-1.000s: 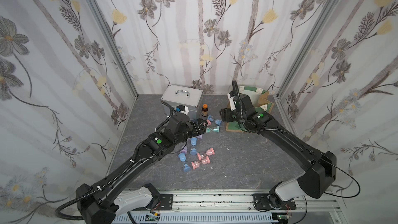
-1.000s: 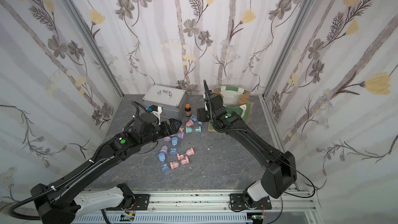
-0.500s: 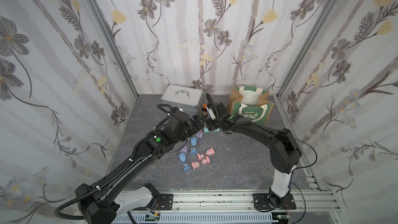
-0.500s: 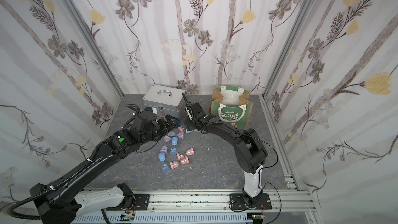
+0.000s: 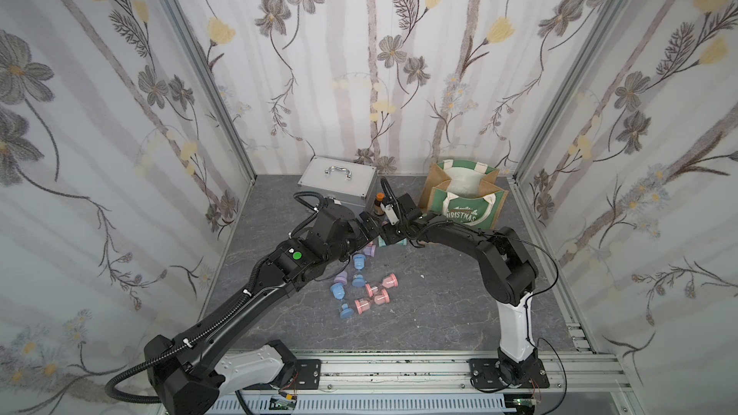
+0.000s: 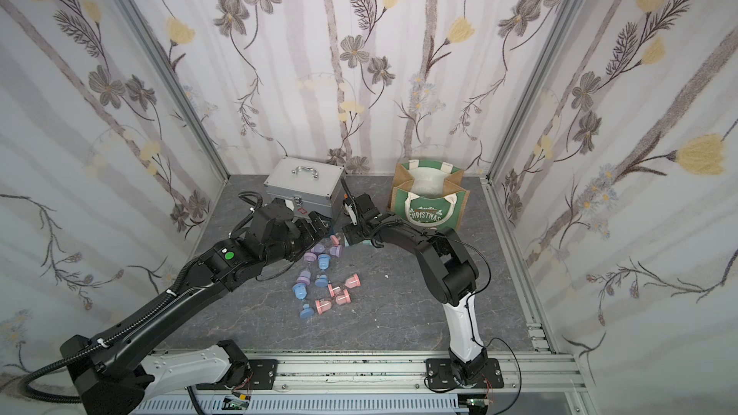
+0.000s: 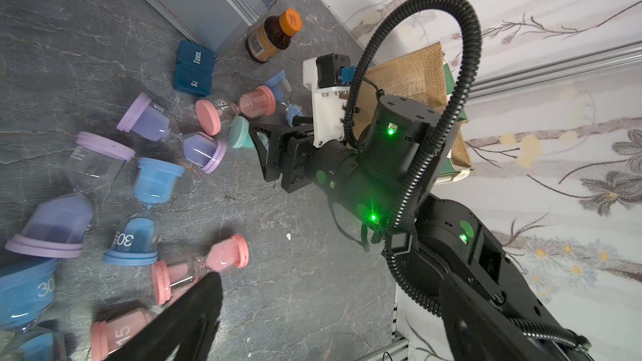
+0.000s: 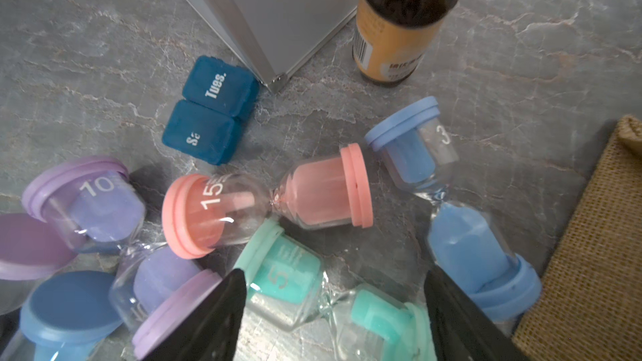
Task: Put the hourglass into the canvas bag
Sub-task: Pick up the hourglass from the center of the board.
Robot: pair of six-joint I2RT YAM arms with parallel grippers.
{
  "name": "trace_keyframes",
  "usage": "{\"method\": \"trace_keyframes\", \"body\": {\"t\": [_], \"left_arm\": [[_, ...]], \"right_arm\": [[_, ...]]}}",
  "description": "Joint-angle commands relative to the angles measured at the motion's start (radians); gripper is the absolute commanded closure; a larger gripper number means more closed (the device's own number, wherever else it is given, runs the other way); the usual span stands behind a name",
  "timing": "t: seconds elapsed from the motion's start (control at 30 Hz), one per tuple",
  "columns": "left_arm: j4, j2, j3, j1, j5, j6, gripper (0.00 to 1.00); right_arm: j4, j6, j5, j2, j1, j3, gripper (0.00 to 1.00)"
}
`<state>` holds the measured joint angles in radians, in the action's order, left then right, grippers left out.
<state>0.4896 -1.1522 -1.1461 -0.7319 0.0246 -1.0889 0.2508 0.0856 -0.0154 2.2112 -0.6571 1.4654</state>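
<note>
Teal hourglass [image 8: 281, 276] lying flat — right gripper [image 8: 333, 274] wide astride it, left gripper [image 5: 368, 227] unclear.

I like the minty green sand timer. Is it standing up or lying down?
Lying down. The teal hourglass rests sideways on the grey table.

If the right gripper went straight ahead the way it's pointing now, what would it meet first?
Most likely the teal hourglass, lying on its side between the open jaws of the right gripper. The pink hourglass marked 15 lies just beyond it. Depth is hard to judge from the wrist view.
</note>
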Motion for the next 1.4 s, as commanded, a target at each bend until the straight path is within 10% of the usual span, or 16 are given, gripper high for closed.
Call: {"method": "trace_keyframes", "body": {"t": [0.0, 1.37], "left_arm": [[-0.043, 0.003, 0.0, 0.0, 0.015, -0.014, 0.0], [-0.098, 0.024, 0.128, 0.0, 0.077, 0.155, 0.0]], "right_arm": [[-0.07, -0.002, 0.031, 0.007, 0.001, -0.023, 0.23], [-0.17, 0.048, 0.038, -0.138, -0.037, -0.348, 0.49]]}}
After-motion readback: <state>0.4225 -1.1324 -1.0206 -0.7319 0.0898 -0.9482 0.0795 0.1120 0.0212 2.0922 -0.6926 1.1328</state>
